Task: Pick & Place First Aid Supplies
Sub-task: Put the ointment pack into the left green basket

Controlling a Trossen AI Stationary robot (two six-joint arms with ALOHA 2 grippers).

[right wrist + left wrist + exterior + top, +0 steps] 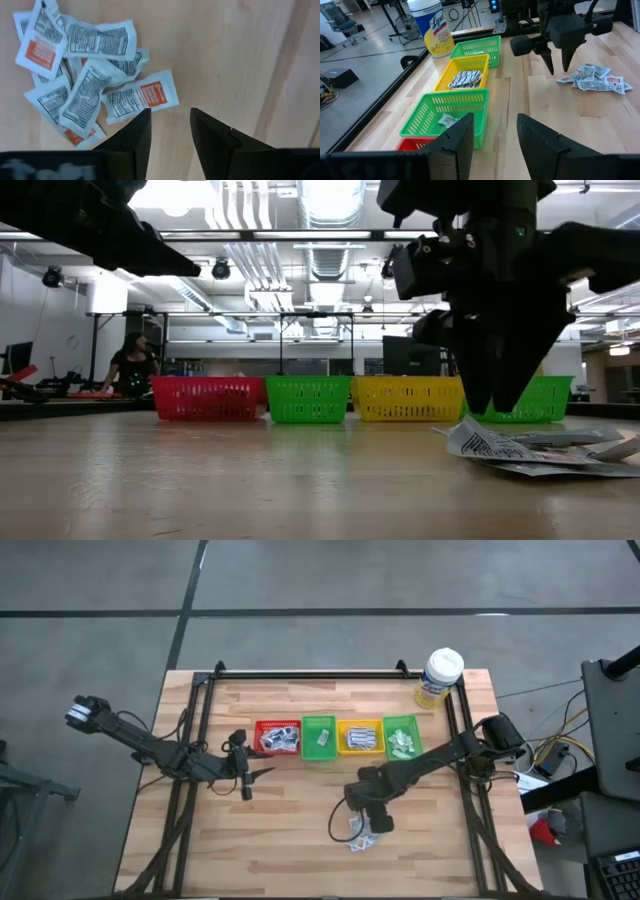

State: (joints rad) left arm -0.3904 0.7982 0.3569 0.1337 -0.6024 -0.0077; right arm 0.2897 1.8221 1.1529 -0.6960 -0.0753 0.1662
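The right gripper (368, 825) hangs low over the front half of the table, fingers pointing down and spread, with nothing between them — the right wrist view shows bare wood in the gap. The heap of packets (85, 90) lies just beside that gap, not under it: in the high view the loose packets (360, 833) sit at about seven o'clock from the gripper, at its very foot, white corners showing past the dark fingers. The nearest one, a packet with an orange patch (141, 97), lies with its long axis roughly crosswise to the fingers' gap, its near end just clear of one fingertip (136, 131). My judgement is that a small sideways shift toward the heap, then a straight descent, would bring the open fingers astride that packet; the overlap of its neighbours may mean two come up together. The left gripper (247, 772) waits well apart at ten o'clock from the heap, also spread and empty, so the right arm is plainly the nearer. The four bins — red bin (277, 737), green bin (319, 740), yellow bin (360, 737) and a second green bin (402, 737) — stand in a row at twelve o'clock from the heap, with open wood between. The front edge of the table (300, 860) is not close; room on all sides looks ample.
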